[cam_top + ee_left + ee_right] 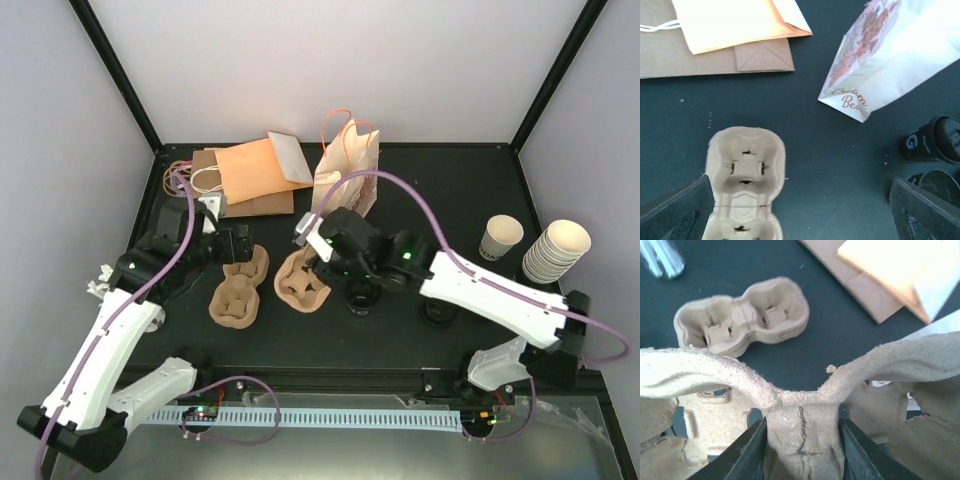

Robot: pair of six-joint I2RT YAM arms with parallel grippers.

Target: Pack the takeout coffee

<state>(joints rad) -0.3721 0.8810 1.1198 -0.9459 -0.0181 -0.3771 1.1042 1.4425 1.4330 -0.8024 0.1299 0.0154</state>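
The near carrier [800, 435] is rough, fibrous moulded pulp; the tabletop [815, 165] is matt and dark; the takeout coffee cup [500, 238] is smooth matt paper.

Top view: right end effector [306, 250] buried under its own wrist housing, fingers unseen. That arm also part-covers the held carrier [303, 283]. Dark print on takeout coffee cup [500, 238] too small to read.

Right wrist view: held carrier fills the lower half, pinched at its middle ridge. Both its ends run off the left and right edges. Fingers [747, 455] cut by the bottom edge. Top left corner: blurred pale streaks [660, 260], unidentifiable.

Left wrist view: second carrier [745, 170] cut by the bottom edge. Of left end effector [800, 200], spread wide, only dark wedges show in the bottom corners. The white printed bag [890, 55] runs off top and right. A dark round object [932, 142] cropped at right edge.
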